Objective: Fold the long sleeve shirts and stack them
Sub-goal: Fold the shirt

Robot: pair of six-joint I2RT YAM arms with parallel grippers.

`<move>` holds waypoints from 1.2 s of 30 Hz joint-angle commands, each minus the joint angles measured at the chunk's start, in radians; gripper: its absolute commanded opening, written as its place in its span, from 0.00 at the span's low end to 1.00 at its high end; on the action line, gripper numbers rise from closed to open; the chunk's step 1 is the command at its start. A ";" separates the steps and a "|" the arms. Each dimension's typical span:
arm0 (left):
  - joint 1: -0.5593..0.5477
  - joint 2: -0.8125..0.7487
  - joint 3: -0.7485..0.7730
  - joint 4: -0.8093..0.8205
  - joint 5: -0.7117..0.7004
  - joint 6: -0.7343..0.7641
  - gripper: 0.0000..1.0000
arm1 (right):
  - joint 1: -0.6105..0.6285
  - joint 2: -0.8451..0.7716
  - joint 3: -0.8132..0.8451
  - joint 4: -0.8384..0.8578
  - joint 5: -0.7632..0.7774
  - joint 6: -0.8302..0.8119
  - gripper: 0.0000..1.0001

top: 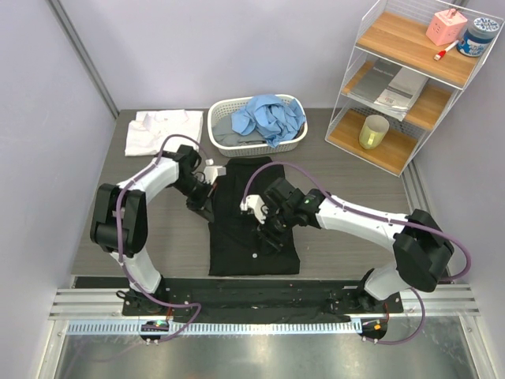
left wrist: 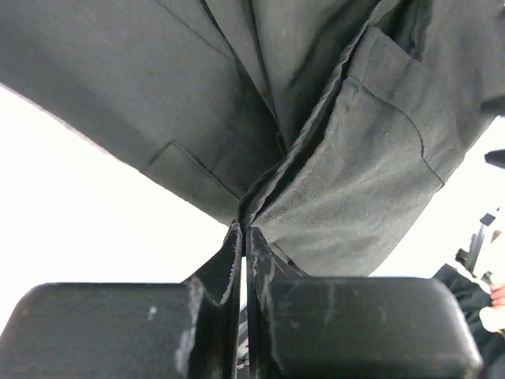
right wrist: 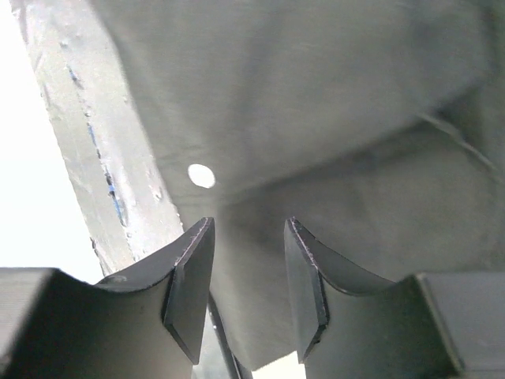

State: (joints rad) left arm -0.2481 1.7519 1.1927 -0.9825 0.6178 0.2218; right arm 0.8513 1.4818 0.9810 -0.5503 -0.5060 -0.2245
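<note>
STEP: folding black shirt, bench centre | right hand: spread above shirt middle | left hand: pinching shirt's 10 o'clock edge | NEXT: probably release edge, open left hand | white shirt: 11 o'clock

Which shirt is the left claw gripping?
The black shirt, spread between the arms; the left claw is shut on its cloth. The white shirt lies apart, the light blue shirt in the basket.
</note>
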 commanded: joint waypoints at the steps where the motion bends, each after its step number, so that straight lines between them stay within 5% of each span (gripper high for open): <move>1: 0.006 0.017 0.071 -0.019 -0.030 0.005 0.00 | 0.043 0.011 0.039 0.065 0.069 -0.004 0.46; 12: 0.004 0.196 0.142 0.022 -0.049 0.005 0.10 | 0.031 0.009 0.012 0.093 0.136 0.045 0.47; 22: 0.032 -0.032 0.045 0.056 0.030 0.022 0.49 | -0.221 0.000 0.025 0.078 0.015 0.137 0.55; 36: 0.024 0.055 -0.002 0.304 0.051 -0.182 0.52 | -0.285 0.231 0.100 0.200 0.133 0.131 0.55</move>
State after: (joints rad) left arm -0.2203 1.7515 1.1709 -0.7918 0.6361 0.1108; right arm 0.5621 1.6672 1.0279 -0.4442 -0.4206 -0.1101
